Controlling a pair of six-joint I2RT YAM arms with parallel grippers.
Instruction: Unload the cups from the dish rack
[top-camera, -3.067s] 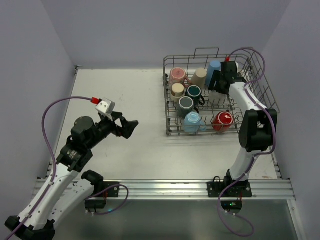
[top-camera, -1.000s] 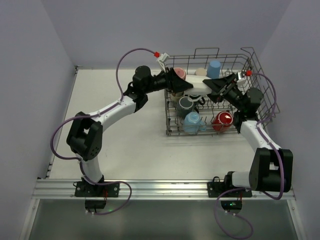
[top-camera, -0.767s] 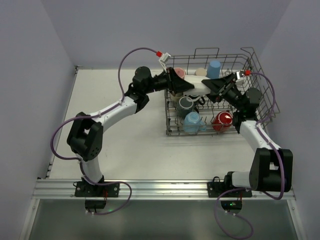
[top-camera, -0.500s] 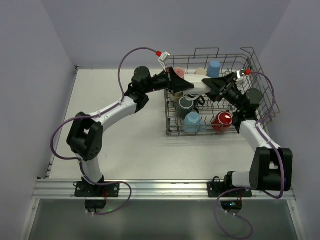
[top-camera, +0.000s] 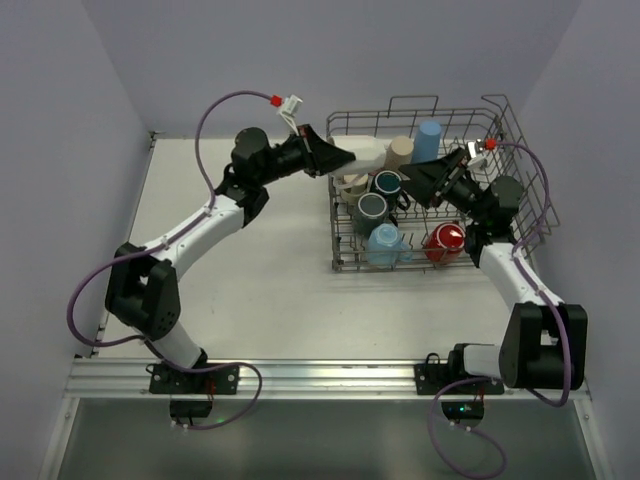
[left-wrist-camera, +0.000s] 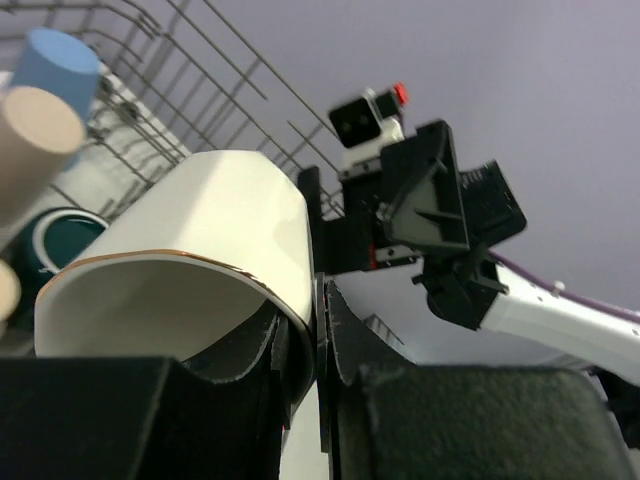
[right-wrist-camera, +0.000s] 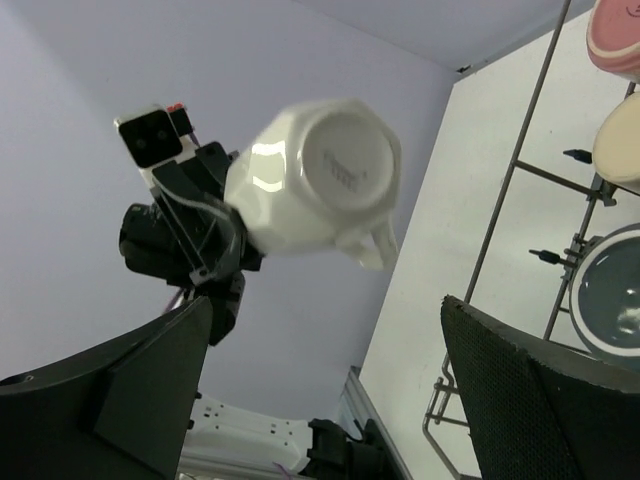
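Observation:
My left gripper (top-camera: 338, 158) is shut on the rim of a white cup (top-camera: 366, 154), held in the air over the far left corner of the dish rack (top-camera: 400, 266). In the left wrist view its fingers (left-wrist-camera: 345, 340) pinch the white cup's (left-wrist-camera: 200, 240) wall. My right gripper (top-camera: 428, 178) hangs open and holds nothing above the rack's middle; its view shows the white cup (right-wrist-camera: 320, 175) apart from it, base toward me. In the rack sit a beige cup (top-camera: 400, 152), a blue tumbler (top-camera: 428, 138), two dark teal cups (top-camera: 388, 183) (top-camera: 372, 207), a light blue cup (top-camera: 385, 243) and a red cup (top-camera: 445, 240).
Another small beige cup (top-camera: 352, 184) stands at the rack's left side, and a pink cup (right-wrist-camera: 620, 35) shows at the edge of the right wrist view. The rack's raised wire walls (top-camera: 515, 125) stand around my right arm. White tabletop (top-camera: 250, 270) lies left of the rack.
My right gripper has opened and let go of the white cup. My left gripper has shut on the cup's rim and carried it left, away from the right gripper.

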